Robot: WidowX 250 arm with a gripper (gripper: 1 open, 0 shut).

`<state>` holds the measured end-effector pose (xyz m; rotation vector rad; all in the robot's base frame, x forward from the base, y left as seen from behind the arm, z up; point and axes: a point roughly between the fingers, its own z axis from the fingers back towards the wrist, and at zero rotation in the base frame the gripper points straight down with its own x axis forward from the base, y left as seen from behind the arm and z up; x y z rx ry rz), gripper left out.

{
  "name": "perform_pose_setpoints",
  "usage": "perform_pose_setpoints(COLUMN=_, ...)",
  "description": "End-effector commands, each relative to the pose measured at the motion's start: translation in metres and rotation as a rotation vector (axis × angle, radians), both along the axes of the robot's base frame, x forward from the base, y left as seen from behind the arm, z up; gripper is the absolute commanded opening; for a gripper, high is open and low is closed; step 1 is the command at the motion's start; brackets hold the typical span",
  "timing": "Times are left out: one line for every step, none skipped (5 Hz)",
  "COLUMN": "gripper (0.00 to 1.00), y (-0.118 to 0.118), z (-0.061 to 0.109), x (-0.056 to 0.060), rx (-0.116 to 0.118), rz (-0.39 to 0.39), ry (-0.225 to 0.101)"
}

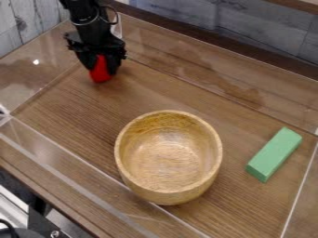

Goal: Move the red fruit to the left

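Note:
The red fruit (99, 73) rests on the wooden table at the far left, small and bright red; its green top is hidden by the hand. My black gripper (99, 66) points down right over it. Its two fingers (85, 62) stand apart, one on each side of the fruit, with red showing between them. The jaws look open around the fruit rather than pressed on it.
A large wooden bowl (125, 141) sits in the middle front of the table. A green block (274, 153) lies at the right. Clear plastic walls (74, 191) fence the table's front and sides.

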<state>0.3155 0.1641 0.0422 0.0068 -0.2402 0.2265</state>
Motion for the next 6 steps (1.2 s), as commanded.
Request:
perform_pose_setpoints(gripper=0.00, y=0.001, z=0.019, x=0.018, rx=0.020, rz=-0.061, ry=-0.042)
perform_pose_setpoints(gripper=1.00, y=0.011, z=0.008, x=0.011, rx=0.014, rz=-0.076, ry=-0.030)
perform_pose_setpoints(gripper=0.00, y=0.021, z=-0.002, x=0.005, rx=0.009, rz=-0.088, ry=-0.020)
perform_pose_setpoints(gripper=1.00, y=0.016, z=-0.001, x=0.002, rx=0.000, rz=-0.043, ry=-0.011)
perform_pose_setpoints(gripper=1.00, y=0.010, z=0.000, x=-0.001, rx=-0.010, rz=-0.001, ry=-0.001)
perform_pose_setpoints(gripper=0.00, y=0.009, z=0.005, x=-0.001, rx=-0.014, rz=-0.007, ry=0.001)
